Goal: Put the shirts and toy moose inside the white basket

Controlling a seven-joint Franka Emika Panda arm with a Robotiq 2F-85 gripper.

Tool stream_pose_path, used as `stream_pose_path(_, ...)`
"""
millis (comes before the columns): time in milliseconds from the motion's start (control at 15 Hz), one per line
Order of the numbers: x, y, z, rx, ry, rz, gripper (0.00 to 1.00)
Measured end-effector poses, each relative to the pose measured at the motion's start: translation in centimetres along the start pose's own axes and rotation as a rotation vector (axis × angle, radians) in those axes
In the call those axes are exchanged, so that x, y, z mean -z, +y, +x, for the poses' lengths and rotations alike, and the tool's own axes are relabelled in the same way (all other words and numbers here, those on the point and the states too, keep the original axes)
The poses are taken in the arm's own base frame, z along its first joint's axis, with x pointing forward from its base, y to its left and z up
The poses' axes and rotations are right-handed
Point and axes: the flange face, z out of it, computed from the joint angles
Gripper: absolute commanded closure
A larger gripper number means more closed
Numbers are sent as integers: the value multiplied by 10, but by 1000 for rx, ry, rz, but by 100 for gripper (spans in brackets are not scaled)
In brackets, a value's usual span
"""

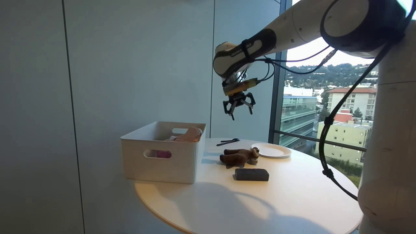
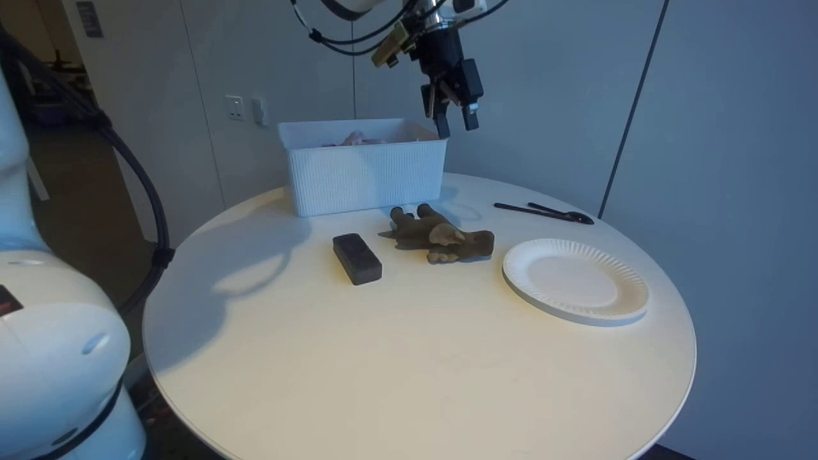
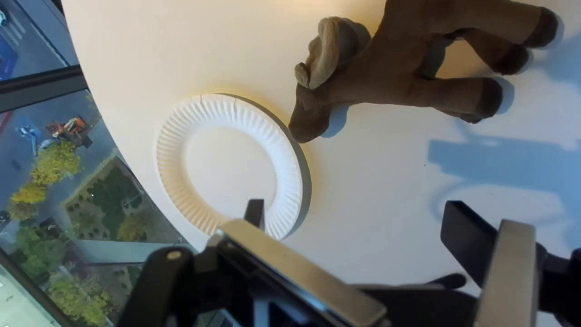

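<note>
Pincer [image 1: 241, 115] hangs over table [image 2: 409, 383], fingers [image 3: 467, 240] spread apart. Toy moose [image 1: 239, 158] lies below it. White basket [image 1: 159, 169] with pinkish cloth [image 1: 189, 135] inside stands lower, to one side.

In an exterior view, the brand name FRANKA stands in pale capitals on the dark panel [image 1: 238, 52] of the Franka Emika Panda arm [image 1: 294, 27]; a black strap [image 1: 245, 48] crosses the lettering, and past it only the letters KA can be made out. In an exterior view, a grey wall sign [image 2: 89, 19] is too small and blurred to read, as is a dark label [image 2: 7, 301] with a red mark, cut by the frame's edge, on the arm's white lower body [image 2: 57, 345].
</note>
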Motion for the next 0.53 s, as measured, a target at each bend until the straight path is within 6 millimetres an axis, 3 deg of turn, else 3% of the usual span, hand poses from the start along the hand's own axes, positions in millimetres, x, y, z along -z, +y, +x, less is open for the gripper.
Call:
stream_pose_path(267, -63, -34, 25, 19, -136, -21, 0)
stream_pose_path(400, -77, -43, 35, 17, -169, -31, 0)
stream_pose_path(533, -77, -45, 40, 17, -173, -34, 0)
